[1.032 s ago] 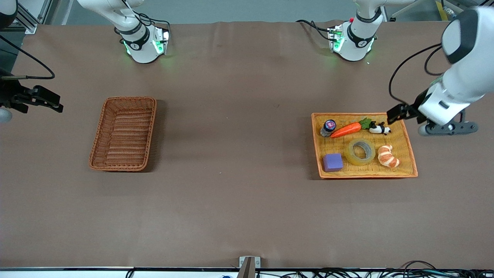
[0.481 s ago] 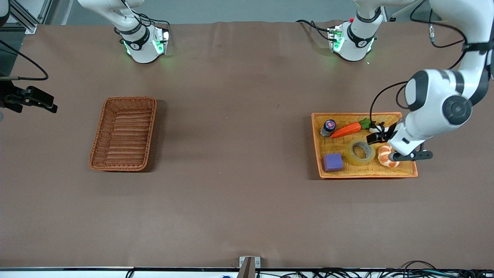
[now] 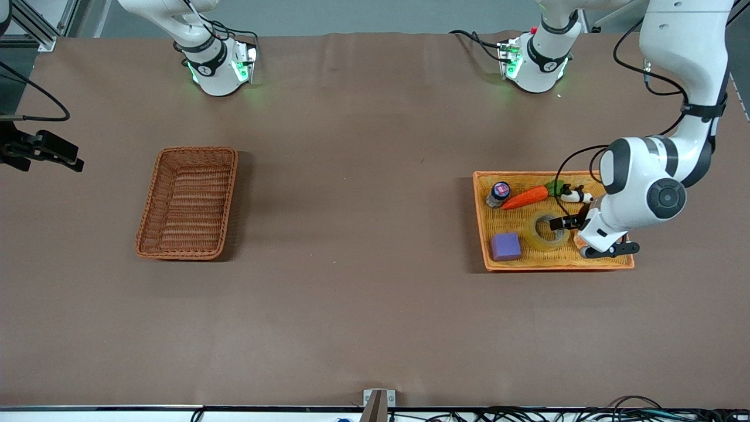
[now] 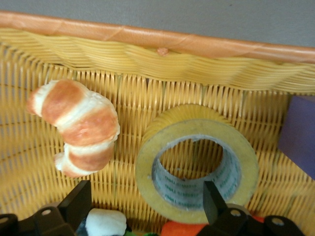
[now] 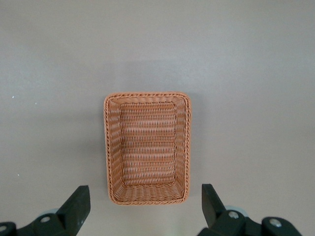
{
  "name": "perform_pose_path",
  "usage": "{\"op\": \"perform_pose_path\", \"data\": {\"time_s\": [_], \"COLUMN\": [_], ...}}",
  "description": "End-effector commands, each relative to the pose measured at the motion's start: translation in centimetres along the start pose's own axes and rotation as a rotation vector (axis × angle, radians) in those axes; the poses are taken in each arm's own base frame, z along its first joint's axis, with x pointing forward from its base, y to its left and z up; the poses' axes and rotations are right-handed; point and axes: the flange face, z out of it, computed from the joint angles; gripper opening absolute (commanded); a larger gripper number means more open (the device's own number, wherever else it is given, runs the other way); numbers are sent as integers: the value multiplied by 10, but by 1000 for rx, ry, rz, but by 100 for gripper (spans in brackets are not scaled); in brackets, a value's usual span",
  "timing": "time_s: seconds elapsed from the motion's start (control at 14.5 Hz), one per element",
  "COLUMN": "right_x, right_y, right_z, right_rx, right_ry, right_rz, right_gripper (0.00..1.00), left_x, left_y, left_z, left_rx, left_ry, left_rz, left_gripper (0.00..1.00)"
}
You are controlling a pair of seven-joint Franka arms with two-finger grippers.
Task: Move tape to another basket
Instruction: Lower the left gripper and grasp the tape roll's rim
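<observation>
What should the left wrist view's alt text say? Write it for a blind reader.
The open left gripper hangs over the tape, which lies flat in the yellow woven tray. A croissant toy lies beside the tape, and a purple block shows at the frame's edge.

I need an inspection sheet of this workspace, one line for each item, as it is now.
Surface: brown table cover, flat.
Job's things: tape lies flat in the orange tray; basket toward the right arm's end, nothing in it.
Clutter: croissant toy, purple block, carrot, small bottle, panda figure, all in the tray.
Grippers: left gripper open, low over the tape; right gripper open, waits high above the basket.
Cables: bundle along the table edge nearest the front camera.
Surroundings: two more white robot arms at the far table edge, floor and metal frame beyond.
</observation>
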Motion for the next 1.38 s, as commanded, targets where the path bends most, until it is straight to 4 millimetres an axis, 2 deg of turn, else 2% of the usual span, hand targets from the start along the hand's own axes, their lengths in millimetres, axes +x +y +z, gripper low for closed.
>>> {"op": "perform_pose_path", "data": {"time_s": [0.0,0.21,0.28,0.34,0.41,0.48,0.55,0.69,0.83,0.96,1.1,1.17,1.31], "right_x": [0,-1,-1,0,-1,-1,-2,-2,-3,-3,-4,-4,-3], "right_y": [7,9,9,9,9,6,0,-1,-2,1,3,4,5], "right_z": [-7,-6,-6,-7,-7,-6,-7,-8,-8,-7,-7,-8,-7], "right_rx": [29,22,22,22,23,24,24,27,31,31,30,30,29], "right_ry": [19,8,13,19,17,10,8,10,7,4,2,4,2], "right_rz": [-22,-19,-19,-19,-19,-23,-20,-24,-24,-21,-16,-15,-15], "right_gripper": [100,100,100,100,100,100,100,100,100,100,100,100,100], "left_x": [0,-7,-6,-5,-5,-5,-5,-8,-14,-24,-33,-38,-40], "left_y": [6,2,2,0,-1,-2,-2,-1,-3,-3,4,15,50], "left_z": [20,45,51,52,52,50,48,32,11,-25,-70,-94,-127], "left_rx": [20,14,11,9,9,9,8,5,11,12,9,7,5], "left_ry": [-6,27,42,48,47,48,48,61,25,17,25,32,34], "left_rz": [-38,-44,-47,-50,-55,-64,-69,-70,-72,-71,-66,-50,4], "left_gripper": [100,100,96,76,50,30,17,2,2,2,3,3,4]}}
